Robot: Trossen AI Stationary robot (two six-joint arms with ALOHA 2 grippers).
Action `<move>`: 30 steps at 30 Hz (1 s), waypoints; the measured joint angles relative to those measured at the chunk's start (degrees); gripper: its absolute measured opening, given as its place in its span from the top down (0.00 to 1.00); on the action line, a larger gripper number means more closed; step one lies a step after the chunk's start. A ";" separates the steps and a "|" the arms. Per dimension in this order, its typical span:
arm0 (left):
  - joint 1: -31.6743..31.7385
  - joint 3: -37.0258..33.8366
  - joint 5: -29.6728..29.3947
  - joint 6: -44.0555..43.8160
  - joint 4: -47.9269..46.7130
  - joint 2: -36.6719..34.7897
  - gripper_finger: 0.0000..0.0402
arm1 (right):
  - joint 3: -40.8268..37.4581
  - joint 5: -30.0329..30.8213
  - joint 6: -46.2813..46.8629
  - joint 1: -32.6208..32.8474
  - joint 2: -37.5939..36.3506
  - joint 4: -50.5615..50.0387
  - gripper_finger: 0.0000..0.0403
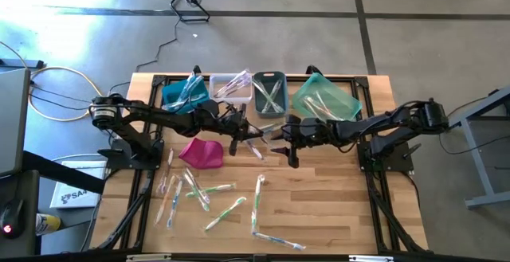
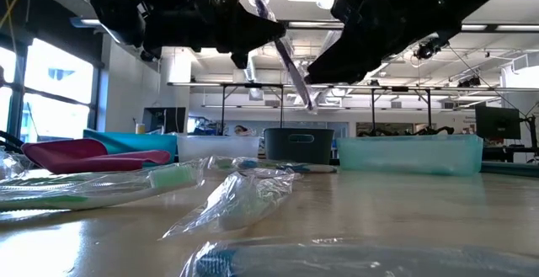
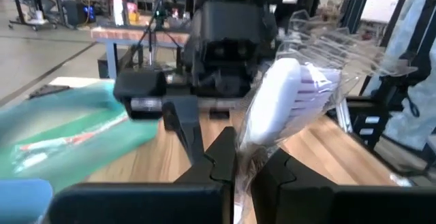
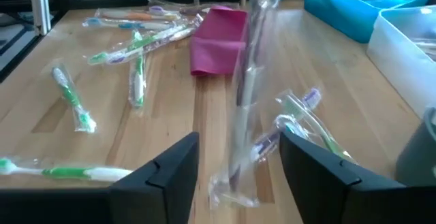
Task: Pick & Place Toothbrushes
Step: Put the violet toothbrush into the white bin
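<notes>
While both arms meet over mid-table in the high view, we see the left gripper (image 1: 253, 134) and right gripper (image 1: 280, 141) close together, with loose toothbrushes (image 1: 209, 194) spread on the table (image 1: 335, 214) nearer us and 4 bins (image 1: 269, 93) along the far edge.

Low view: 1 wrapped toothbrush (image 2: 286, 62) hangs slanted between the grippers, clear of the wood.

Left wrist view: our left fingers (image 3: 211, 163) are pinched on its wrapper, just below the head.

Right wrist view: our right fingers (image 4: 178, 157) stand wide, either side of the handle, gripping nothing.

We judge it light, stiff inside crinkly, slippery film; mid-handle looks safest. Open room lies at the table's near right.
</notes>
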 joint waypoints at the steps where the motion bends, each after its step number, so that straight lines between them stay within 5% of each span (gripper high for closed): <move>1: 0.00 0.00 -0.06 0.47 -0.69 -0.23 0.97 | 0.00 0.09 0.14 -0.01 -0.92 -1.55 0.51; 19: 5.07 0.41 0.26 -2.06 -8.94 -4.47 0.96 | 0.04 3.15 3.87 0.22 -9.43 -14.58 0.52; 30: 11.54 8.46 -3.08 5.08 -33.82 -14.25 0.96 | 0.04 3.13 7.49 0.24 -9.35 -14.31 0.52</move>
